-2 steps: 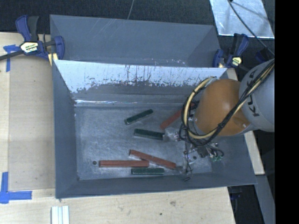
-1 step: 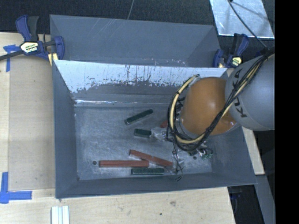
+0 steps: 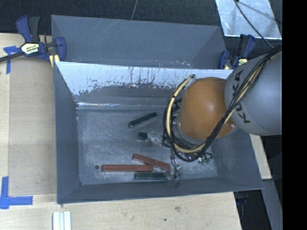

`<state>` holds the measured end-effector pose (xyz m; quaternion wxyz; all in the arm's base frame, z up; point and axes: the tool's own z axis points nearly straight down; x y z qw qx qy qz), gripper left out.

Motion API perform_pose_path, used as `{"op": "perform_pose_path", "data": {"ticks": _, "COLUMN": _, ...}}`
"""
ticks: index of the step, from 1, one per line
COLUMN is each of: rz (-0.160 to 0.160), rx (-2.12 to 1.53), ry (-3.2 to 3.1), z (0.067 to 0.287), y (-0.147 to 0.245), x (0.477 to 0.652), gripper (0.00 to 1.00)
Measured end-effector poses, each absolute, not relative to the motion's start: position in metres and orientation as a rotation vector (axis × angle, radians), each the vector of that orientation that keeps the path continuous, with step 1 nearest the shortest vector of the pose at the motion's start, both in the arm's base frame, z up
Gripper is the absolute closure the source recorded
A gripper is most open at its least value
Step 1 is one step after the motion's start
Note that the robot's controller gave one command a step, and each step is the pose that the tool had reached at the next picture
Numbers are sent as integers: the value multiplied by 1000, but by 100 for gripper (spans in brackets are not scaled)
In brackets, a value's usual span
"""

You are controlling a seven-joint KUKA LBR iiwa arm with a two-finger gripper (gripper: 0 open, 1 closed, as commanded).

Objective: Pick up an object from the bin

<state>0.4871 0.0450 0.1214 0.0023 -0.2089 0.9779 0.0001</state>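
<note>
Though its open or closed state is unclear, gripper [image 3: 176, 177] beside flat dark-green bar [image 3: 150, 176].

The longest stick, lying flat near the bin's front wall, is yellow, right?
Not yellow. The camera view shows the longest stick is reddish-brown. It does lie flat near the front wall of the bin.

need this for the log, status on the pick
Gripper low at bin's front right. Beside it: red-brown stick, dark green bar. Black bar farther back.
</note>
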Motion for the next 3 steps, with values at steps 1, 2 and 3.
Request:
{"op": "perform_pose_path", "data": {"ticks": 1, "rz": -2, "rx": -553, "ry": 3086, "z": 73, "y": 37, "x": 486, "gripper": 100}}
{"op": "perform_pose_path", "data": {"ticks": 2, "rz": -2, "rx": -553, "ry": 3086, "z": 73, "y": 37, "x": 486, "gripper": 100}}
{"op": "perform_pose_path", "data": {"ticks": 3, "rz": -2, "rx": -547, "ry": 3086, "z": 250, "y": 29, "x": 499, "gripper": 100}}
